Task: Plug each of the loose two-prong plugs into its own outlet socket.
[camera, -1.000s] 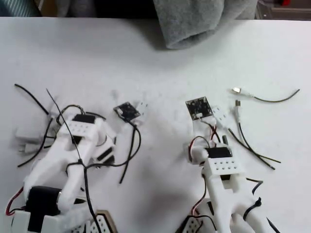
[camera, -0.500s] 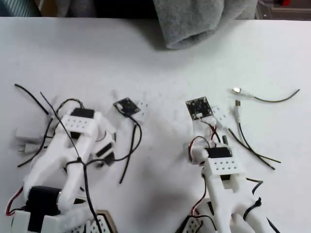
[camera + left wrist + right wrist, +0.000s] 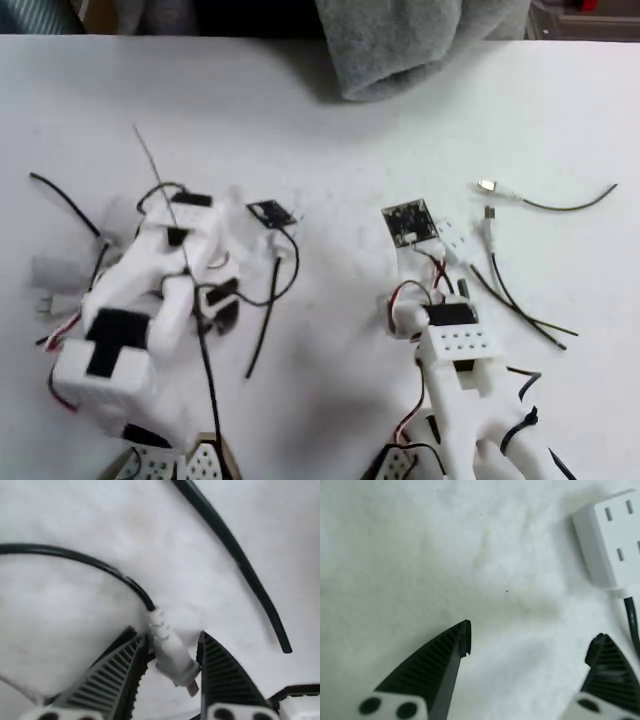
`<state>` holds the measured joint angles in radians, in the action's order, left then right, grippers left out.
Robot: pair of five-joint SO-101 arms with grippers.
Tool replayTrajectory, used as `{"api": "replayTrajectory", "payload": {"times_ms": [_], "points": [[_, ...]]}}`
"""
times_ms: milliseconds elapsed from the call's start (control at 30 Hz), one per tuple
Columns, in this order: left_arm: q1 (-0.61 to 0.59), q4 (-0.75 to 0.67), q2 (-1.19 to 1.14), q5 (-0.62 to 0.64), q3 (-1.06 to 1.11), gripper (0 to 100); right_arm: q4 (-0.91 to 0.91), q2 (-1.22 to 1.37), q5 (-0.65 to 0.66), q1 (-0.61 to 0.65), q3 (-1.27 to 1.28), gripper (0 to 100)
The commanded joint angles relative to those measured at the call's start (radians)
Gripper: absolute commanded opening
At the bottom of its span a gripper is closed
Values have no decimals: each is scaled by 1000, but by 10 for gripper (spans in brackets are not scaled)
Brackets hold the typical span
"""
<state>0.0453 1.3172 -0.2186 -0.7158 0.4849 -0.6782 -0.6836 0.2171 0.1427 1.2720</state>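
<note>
Up close, the left wrist view shows the left gripper [image 3: 172, 639] part open around one white two-prong plug [image 3: 170, 655] on its black cord over the table [image 3: 75, 520]. From overhead, that arm is reaching low. The right gripper [image 3: 533, 631] hangs low with fingers spread, beside one white outlet block [image 3: 612, 540]. Two loose cords [image 3: 560, 209] lie farther right.

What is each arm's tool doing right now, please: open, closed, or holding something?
Left tool: part open around the white plug.
Right tool: open, holding nothing.
</note>
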Motion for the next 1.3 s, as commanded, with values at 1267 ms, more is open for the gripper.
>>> {"api": "replayTrajectory", "payload": {"times_ms": [1267], "points": [[-1,-14,-42,437,-64,50,18,2,2,-4,-6,362]]}}
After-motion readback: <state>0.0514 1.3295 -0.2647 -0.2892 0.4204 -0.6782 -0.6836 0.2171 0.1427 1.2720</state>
